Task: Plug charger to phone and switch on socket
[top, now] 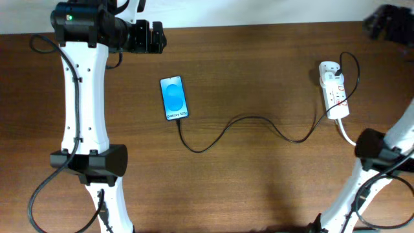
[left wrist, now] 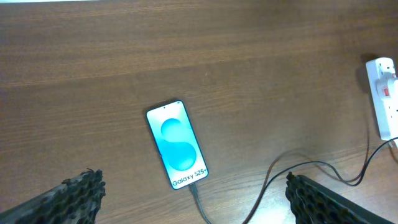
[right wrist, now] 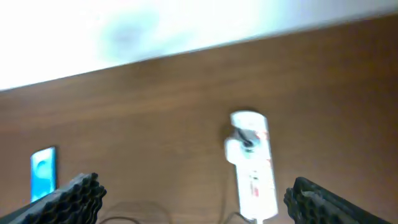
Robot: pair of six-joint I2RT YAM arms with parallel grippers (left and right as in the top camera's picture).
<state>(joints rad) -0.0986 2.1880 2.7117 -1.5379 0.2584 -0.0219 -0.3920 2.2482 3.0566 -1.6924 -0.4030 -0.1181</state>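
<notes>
The phone (top: 174, 98) lies flat with its screen lit, left of centre on the brown wooden counter (top: 259, 58). The charger (top: 251, 118) snakes from the phone's lower edge to the socket (top: 334, 90) near the right edge, with bare wood between them. The left hand (top: 157, 37) and right hand (right wrist: 193, 186) hang wide open near the far edge, holding nothing.

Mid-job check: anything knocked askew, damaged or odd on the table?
Nothing stands out. The phone lies flat, screen up. The charger runs in loose curves from the phone's lower end to the socket, which lies flat on the right. No spill or damage is visible.
</notes>
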